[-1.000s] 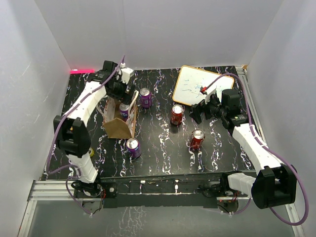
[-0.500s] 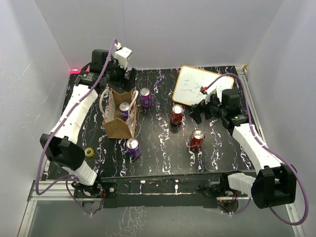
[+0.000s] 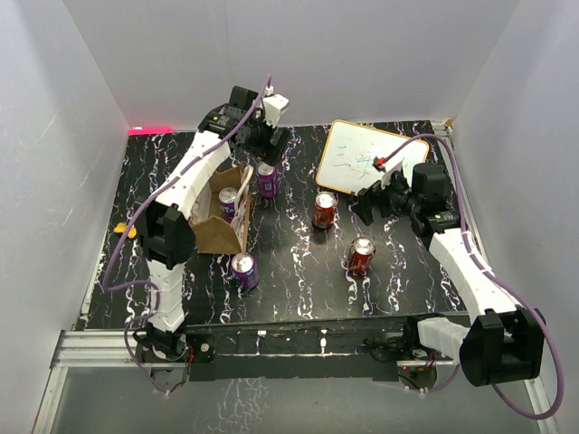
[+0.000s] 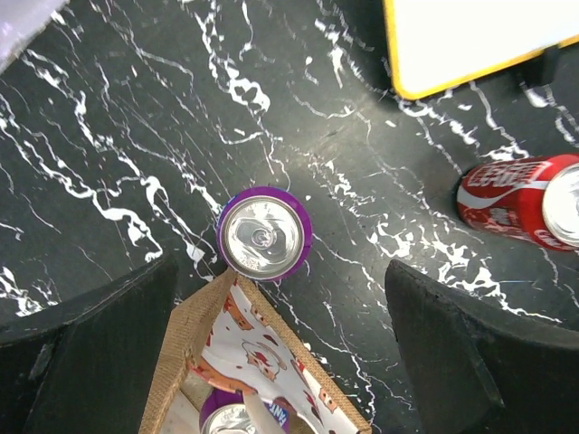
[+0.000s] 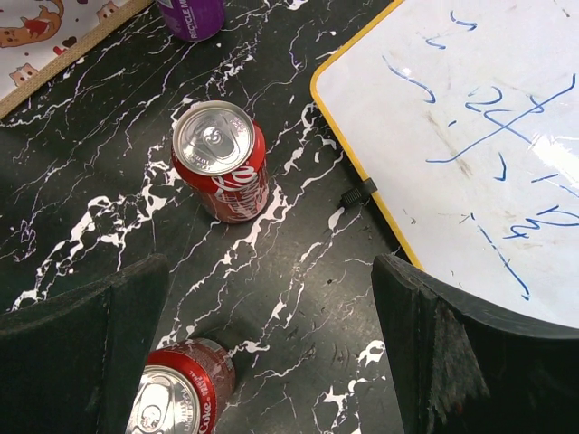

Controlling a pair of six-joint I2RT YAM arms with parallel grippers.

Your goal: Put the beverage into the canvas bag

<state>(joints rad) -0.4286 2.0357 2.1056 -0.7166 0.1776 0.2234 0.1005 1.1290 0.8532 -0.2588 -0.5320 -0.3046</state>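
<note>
The tan canvas bag (image 3: 217,231) stands open at the left with one purple can (image 3: 228,200) inside. In the left wrist view its patterned lining and corner (image 4: 258,353) show, with the can inside (image 4: 231,420) at the bottom edge. My left gripper (image 3: 268,150) is open and empty, above a purple can (image 3: 266,177) that stands just right of the bag's back corner; this can (image 4: 264,237) sits ahead of my open left gripper (image 4: 280,362). My right gripper (image 3: 364,206) is open and empty above the table, near two red cans (image 5: 222,161) (image 5: 181,402).
A third purple can (image 3: 243,269) stands in front of the bag. The red cans (image 3: 324,209) (image 3: 361,255) stand mid-table. A yellow-rimmed whiteboard (image 3: 366,155) lies at the back right. White walls enclose the table. A small yellow-orange thing lies at the left.
My left arm has swung from the bag's back left side to the right and now hangs over the purple can right of the bag. The right arm has barely moved.
</note>
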